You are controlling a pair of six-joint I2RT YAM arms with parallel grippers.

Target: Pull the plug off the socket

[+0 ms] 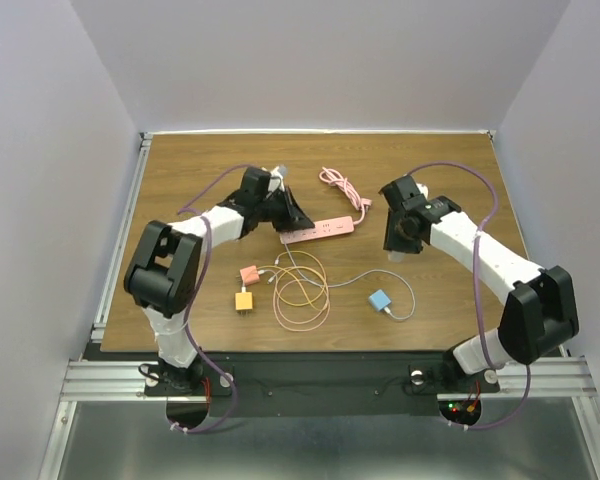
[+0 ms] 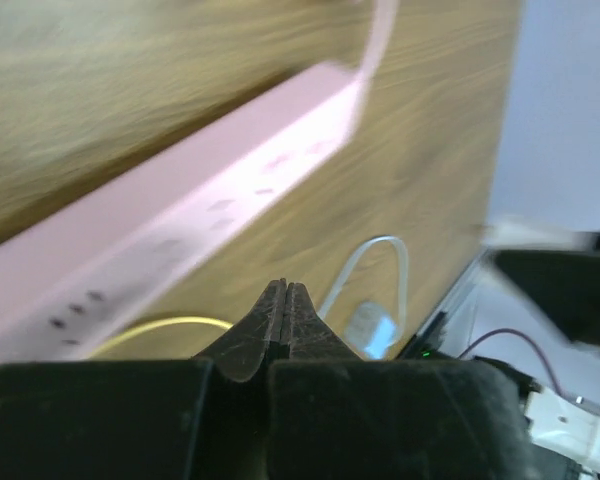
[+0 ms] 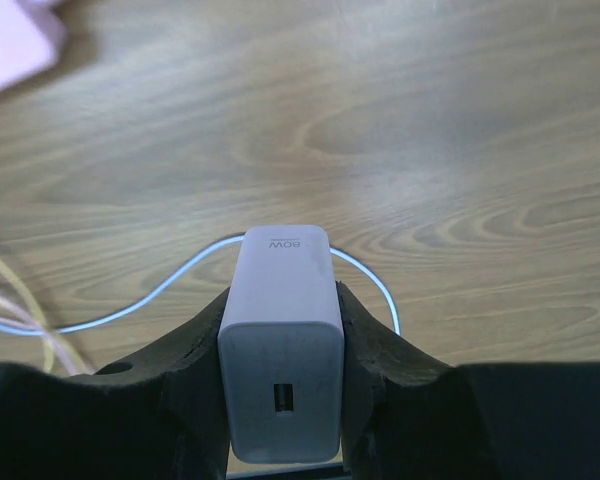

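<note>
The pink power strip lies flat at mid-table, its outlets empty in the left wrist view. Its pink coiled cord runs off behind it. My left gripper is shut on nothing, its tips at the strip's left end; I cannot tell if they touch it. My right gripper is to the right of the strip, apart from it. It is shut on a white plug block marked 80W and holds it above the wood. A corner of the strip shows at the top left there.
A small pink cube adapter, an orange adapter and a blue adapter lie near the front with looped thin cables. A white cable curves under the right gripper. Walls enclose the table on three sides.
</note>
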